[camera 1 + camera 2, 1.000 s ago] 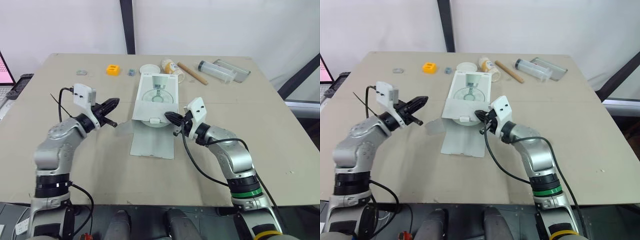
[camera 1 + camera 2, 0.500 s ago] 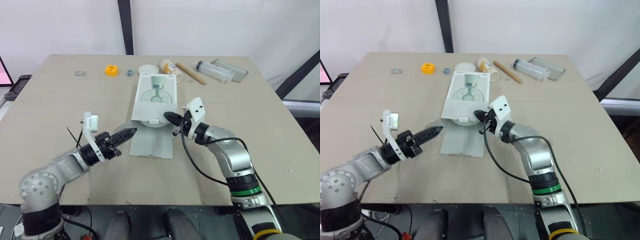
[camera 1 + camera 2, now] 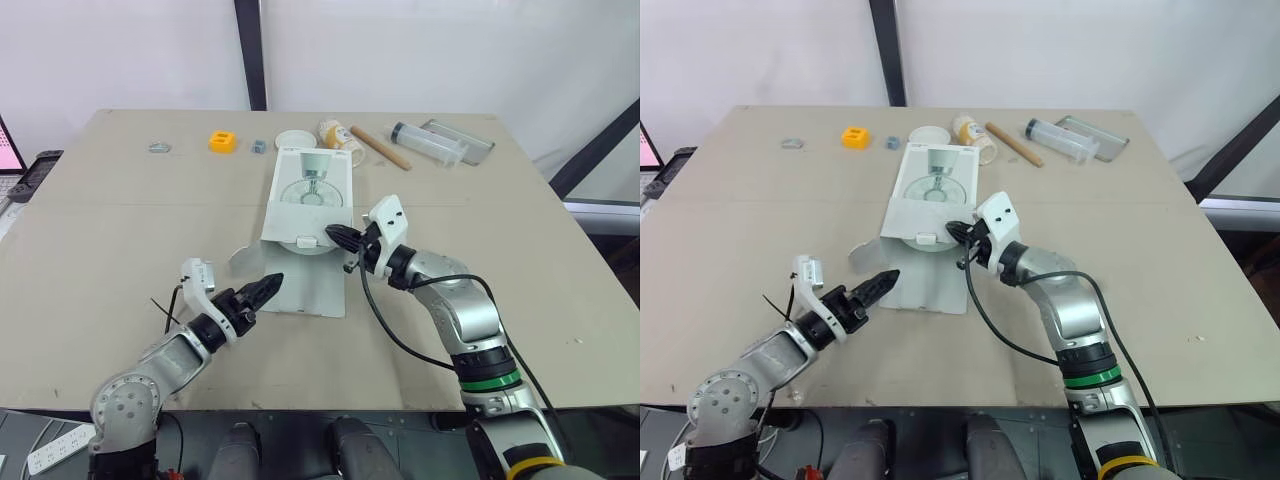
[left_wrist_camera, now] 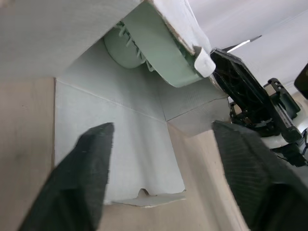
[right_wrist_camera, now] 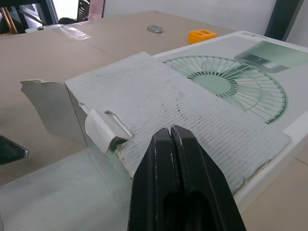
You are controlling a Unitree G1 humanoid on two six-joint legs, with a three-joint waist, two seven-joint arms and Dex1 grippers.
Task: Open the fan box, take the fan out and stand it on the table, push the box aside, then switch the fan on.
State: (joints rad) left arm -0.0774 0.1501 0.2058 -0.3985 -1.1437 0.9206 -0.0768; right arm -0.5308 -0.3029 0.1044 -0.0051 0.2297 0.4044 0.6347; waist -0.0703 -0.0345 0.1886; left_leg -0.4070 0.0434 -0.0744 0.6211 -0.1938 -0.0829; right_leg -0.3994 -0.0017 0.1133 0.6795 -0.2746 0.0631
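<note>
The white fan box [image 3: 315,190] lies flat mid-table, its front flap [image 3: 308,285] folded down onto the table towards me. Inside the opening, the left wrist view shows the pale green fan [image 4: 149,57] under the box top. My left gripper [image 3: 262,290] hovers low at the flap's left front edge, pointing into the opening; its fingers [image 4: 86,163] stand wide apart with nothing between them. My right gripper [image 3: 335,235] is shut and empty at the box's front right corner, just beside a white tab [image 5: 101,130] at the opening.
Along the far edge lie a metal clip [image 3: 158,147], an orange block [image 3: 226,141], a white lid [image 3: 295,138], a small bottle [image 3: 340,133], a wooden stick [image 3: 383,146] and a clear tube [image 3: 430,141]. A dark device [image 3: 22,176] sits off the table's left side.
My left arm has swung down from beside the box to the flap's front left edge, and its fingers have opened. The right arm and the box have stayed put.
</note>
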